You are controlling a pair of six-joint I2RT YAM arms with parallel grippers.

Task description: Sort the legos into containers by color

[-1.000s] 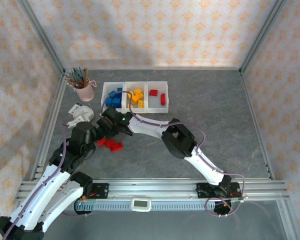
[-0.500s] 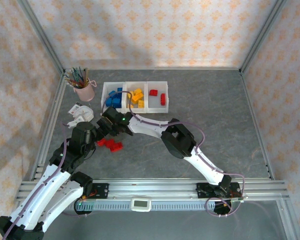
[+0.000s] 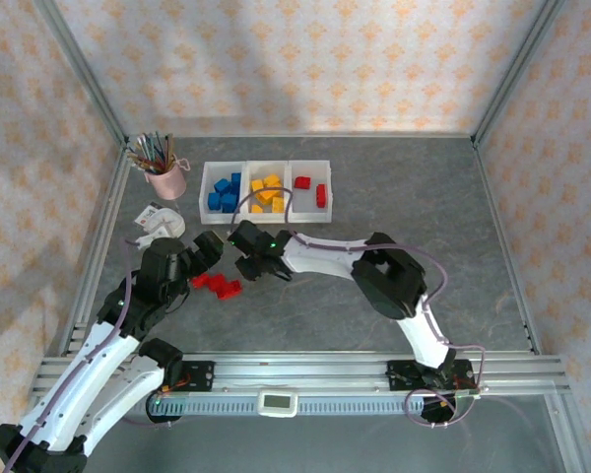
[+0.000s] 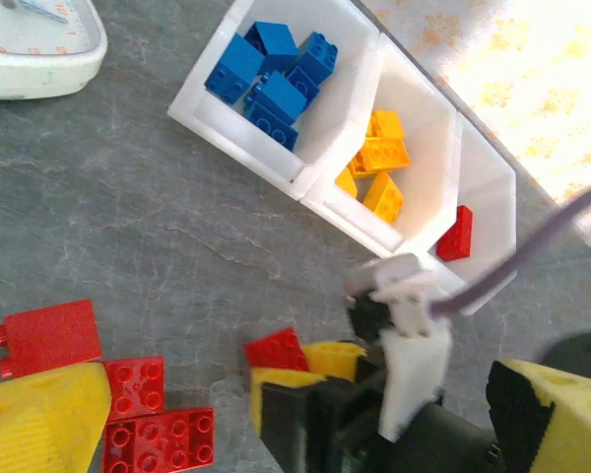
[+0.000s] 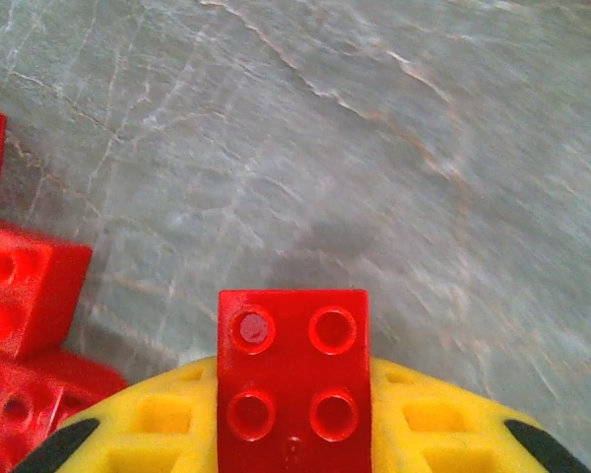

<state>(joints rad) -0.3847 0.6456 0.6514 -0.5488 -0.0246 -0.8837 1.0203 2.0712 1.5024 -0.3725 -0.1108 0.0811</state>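
Note:
The containers [image 3: 267,165] stand in a row at the back left, with blue legos [image 3: 224,192] in the left bin, yellow ones [image 3: 266,192] in the middle and red ones [image 3: 311,189] in the right. My right gripper [image 5: 294,419] is shut on a red two-by-two lego [image 5: 294,374], just above the table in front of the bins. That held lego [image 4: 276,348] sits between its yellow fingers. A few loose red legos [image 3: 217,285] lie on the table beside it. My left gripper [image 4: 295,394] hovers open over them, its yellow fingers [image 4: 39,419] wide apart.
A pink cup of pencils [image 3: 165,178] stands left of the bins. A white dial device [image 3: 159,223] lies in front of it, close to my left arm. Metal rails edge the table on every side.
My right gripper has shut on the red lego and drawn right and nearer, away from the bins' front. Its elbow swung right. The left arm has barely moved.

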